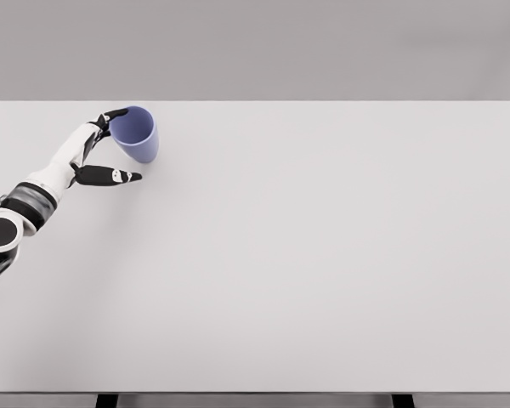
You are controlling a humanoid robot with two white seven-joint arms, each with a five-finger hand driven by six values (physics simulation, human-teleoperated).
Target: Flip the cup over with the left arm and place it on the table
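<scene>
- One arm is in play on my screen: the left hand (98, 153) reaches in from the lower left, and the right arm does not show at all.
- The cup (137, 133), a blue-violet tumbler, sits right at the fingers (112, 115), its open mouth facing up toward my camera so I can see into it.
- The upper fingers curl over the rim on the far side, and the thumb (110, 176) stretches out straight below the cup's body, pointing right.
- I read the hand as half closed around the cup rather than clamped; the thumb looks apart from the wall, so the grip is not firm.
- The cup's lower edge touches the bench (323, 255).
- My judgement: the flip is done, with the cup set down upright.
- Next the wrist must roll until the base faces down, with the thumb brought in against the wall so the cup does not slip.
- The cup already stands flat on the bench beside the fingers.
</scene>
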